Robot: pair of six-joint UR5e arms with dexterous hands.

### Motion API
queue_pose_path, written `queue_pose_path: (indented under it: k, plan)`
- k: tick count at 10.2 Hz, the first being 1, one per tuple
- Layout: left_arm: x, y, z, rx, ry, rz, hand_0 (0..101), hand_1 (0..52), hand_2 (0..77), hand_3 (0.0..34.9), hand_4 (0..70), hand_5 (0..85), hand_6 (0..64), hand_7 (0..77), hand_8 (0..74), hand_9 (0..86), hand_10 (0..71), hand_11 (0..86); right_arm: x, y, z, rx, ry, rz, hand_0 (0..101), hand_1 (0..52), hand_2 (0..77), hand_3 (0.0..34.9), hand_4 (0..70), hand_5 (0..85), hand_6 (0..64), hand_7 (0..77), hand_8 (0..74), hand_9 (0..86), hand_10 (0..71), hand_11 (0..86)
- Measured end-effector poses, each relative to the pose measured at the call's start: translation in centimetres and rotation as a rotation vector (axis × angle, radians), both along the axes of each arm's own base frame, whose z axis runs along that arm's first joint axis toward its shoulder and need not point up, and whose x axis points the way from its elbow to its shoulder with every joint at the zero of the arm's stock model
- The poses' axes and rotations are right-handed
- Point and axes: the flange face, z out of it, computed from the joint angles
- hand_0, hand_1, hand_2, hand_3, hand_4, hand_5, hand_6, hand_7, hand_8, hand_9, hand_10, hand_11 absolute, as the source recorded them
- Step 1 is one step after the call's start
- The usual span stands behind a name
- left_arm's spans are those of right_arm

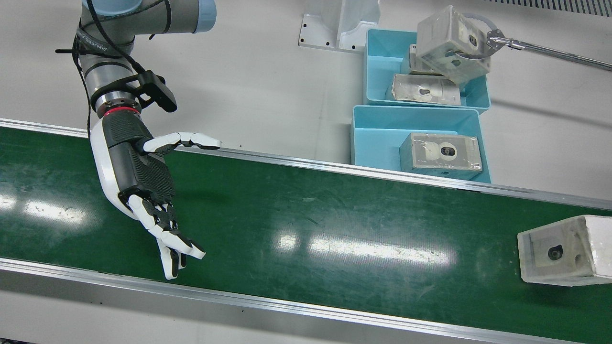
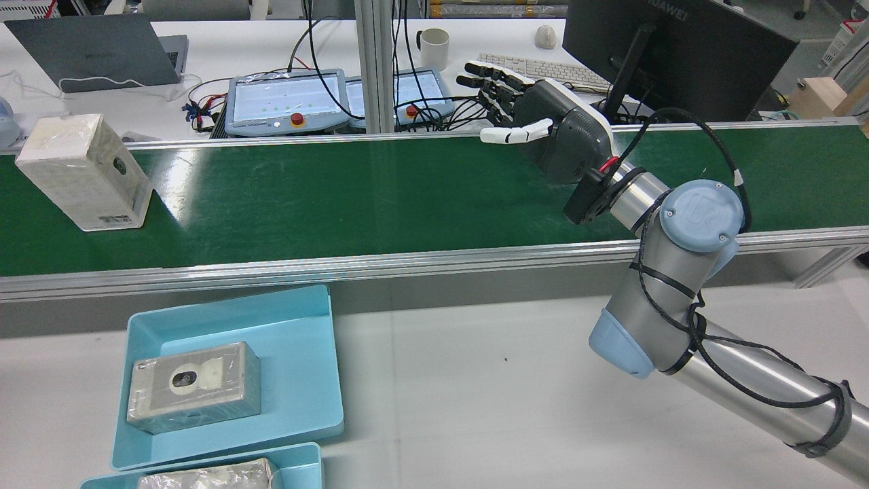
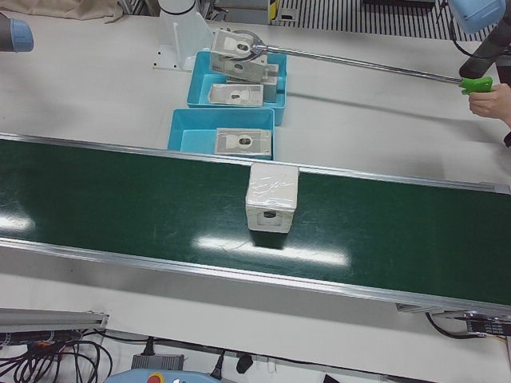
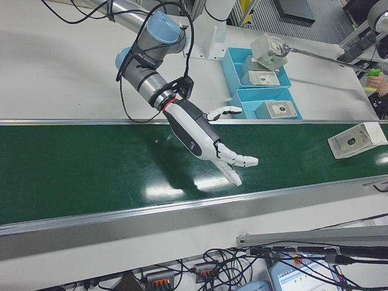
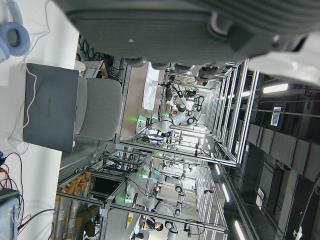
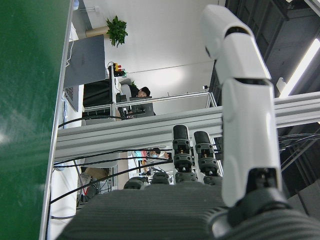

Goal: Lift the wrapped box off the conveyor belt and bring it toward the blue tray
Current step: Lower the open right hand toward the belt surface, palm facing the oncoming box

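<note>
The wrapped box (image 1: 564, 251) is pale and shrink-wrapped. It lies on the green conveyor belt (image 1: 311, 215) at the front view's right edge, at the belt's left end in the rear view (image 2: 85, 170), and mid-belt in the left-front view (image 3: 271, 195). My right hand (image 1: 143, 177) hovers over the belt far from the box, open and empty, fingers spread; it also shows in the rear view (image 2: 543, 122) and right-front view (image 4: 203, 136). The near blue tray (image 1: 377, 138) stands beside the belt and holds one wrapped box (image 1: 441, 153). My left hand (image 5: 200, 25) shows only as a grey palm in its own view.
A second blue tray (image 1: 382, 62) behind the first holds more wrapped boxes. A person's long grabber tool (image 1: 550, 50) holds another box (image 1: 452, 43) above that tray. Aluminium rails edge the belt. A white pedestal base (image 1: 334, 28) stands near the trays.
</note>
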Motion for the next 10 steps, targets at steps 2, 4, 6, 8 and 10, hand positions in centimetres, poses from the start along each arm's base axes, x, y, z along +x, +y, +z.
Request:
queue_pose_path:
  k: [2, 4, 6, 8, 10]
  plan:
    - [0.0, 0.0, 0.0, 0.0, 0.0, 0.0, 0, 0.0, 0.5, 0.0, 0.0, 1.1, 0.0, 0.5, 0.5, 0.0, 0.0, 0.5, 0.2, 0.1, 0.4, -0.014, 0.015, 0.002, 51, 21.3, 20.7, 0.5, 13.1, 17.5, 7.1, 19.6, 0.0, 4.9, 0.0, 1.6]
    - [0.0, 0.0, 0.0, 0.0, 0.0, 0.0, 0, 0.0, 1.1, 0.0, 0.0, 1.1, 0.0, 0.5, 0.5, 0.0, 0.5, 0.0, 0.8, 0.6, 1.0, -0.051, 0.046, 0.004, 53, 24.5, 23.5, 0.5, 14.7, 19.1, 7.1, 20.7, 0.0, 4.9, 0.0, 1.6]
    - [0.0, 0.0, 0.0, 0.0, 0.0, 0.0, 0, 0.0, 1.1, 0.0, 0.0, 1.1, 0.0, 0.5, 0.5, 0.0, 0.5, 0.0, 1.3, 1.3, 1.9, -0.079, 0.068, 0.003, 54, 24.0, 23.5, 0.5, 14.7, 19.1, 7.6, 21.8, 0.0, 4.9, 0.0, 1.6]
    - [0.0, 0.0, 0.0, 0.0, 0.0, 0.0, 0, 0.0, 1.1, 0.0, 0.0, 1.1, 0.0, 0.5, 0.5, 0.0, 0.0, 0.5, 1.7, 1.9, 2.3, -0.085, 0.066, 0.001, 53, 23.5, 23.5, 0.5, 12.5, 20.2, 6.5, 19.6, 0.0, 4.9, 0.0, 1.6]
    - [0.0, 0.0, 0.0, 0.0, 0.0, 0.0, 0, 0.0, 1.1, 0.0, 0.0, 1.1, 0.0, 0.5, 0.5, 0.0, 0.5, 0.0, 2.0, 2.2, 2.2, -0.082, 0.064, -0.002, 53, 22.4, 22.4, 0.6, 10.4, 18.0, 4.9, 19.6, 0.0, 4.9, 0.0, 1.6]
